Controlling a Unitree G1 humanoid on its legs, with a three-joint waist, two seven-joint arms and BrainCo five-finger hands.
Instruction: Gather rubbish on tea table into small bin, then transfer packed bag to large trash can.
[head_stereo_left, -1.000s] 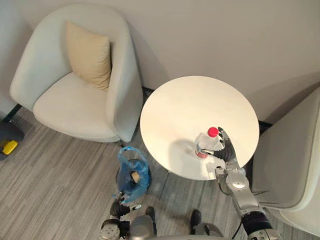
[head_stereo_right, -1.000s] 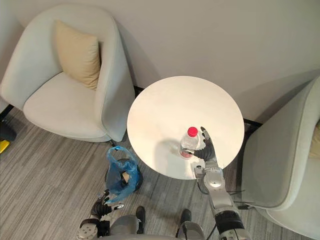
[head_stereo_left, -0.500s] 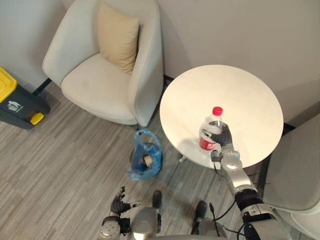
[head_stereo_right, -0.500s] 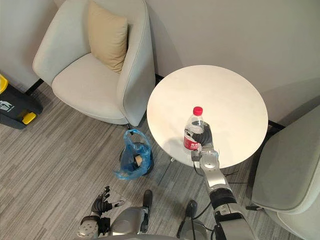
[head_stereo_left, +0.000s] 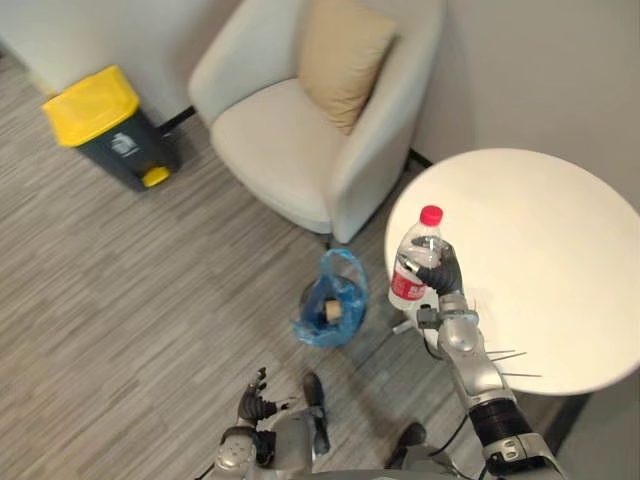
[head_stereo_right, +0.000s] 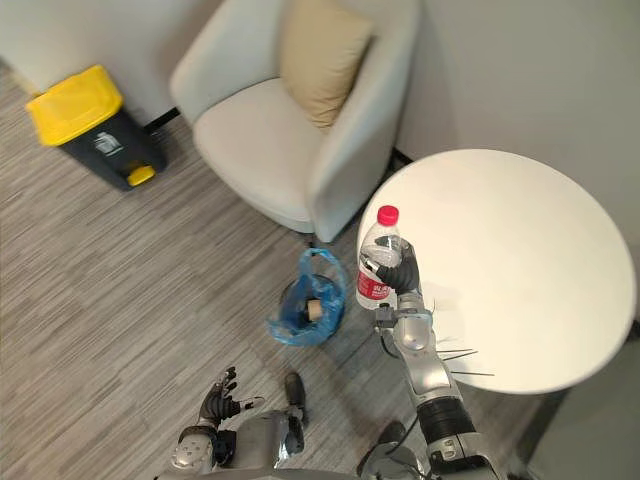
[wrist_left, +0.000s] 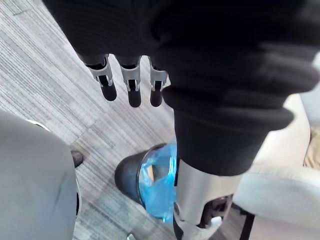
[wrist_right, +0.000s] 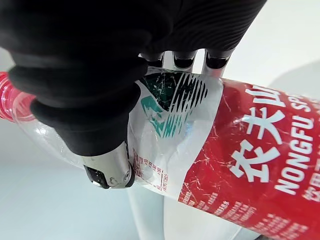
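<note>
The tea table (head_stereo_left: 540, 270) has the small bin (head_stereo_left: 330, 312) on the floor left of it. The bottle (head_stereo_left: 411, 262), standing on the table a second ago, is now lifted at the left edge, right hand (head_stereo_left: 445, 275) wrapped round it, ready for binning. The left hand (wrist_left: 131, 87) hangs slack and empty.

Supports and what they carry.

**Counter** (head_stereo_left: 560, 300): round, with a plain white top. It stands on the floor close to the wall.

**Floor** (head_stereo_left: 130, 300): grey wood-grain planks, carrying four standing items.
- The counter.
- A pale armchair (head_stereo_left: 280, 160), set against the wall to the left of the counter.
- The small bin (wrist_left: 131, 176), dark and round, lined with a blue bag (head_stereo_left: 335, 300) whose handles stand up above the rim. It sits in front of the armchair's near corner, just beside the counter's left edge.
- The large bin (head_stereo_left: 110, 135), dark grey with a yellow lid (head_stereo_left: 92, 103). It stands by the wall left of the armchair, well apart from the small bin.
</note>
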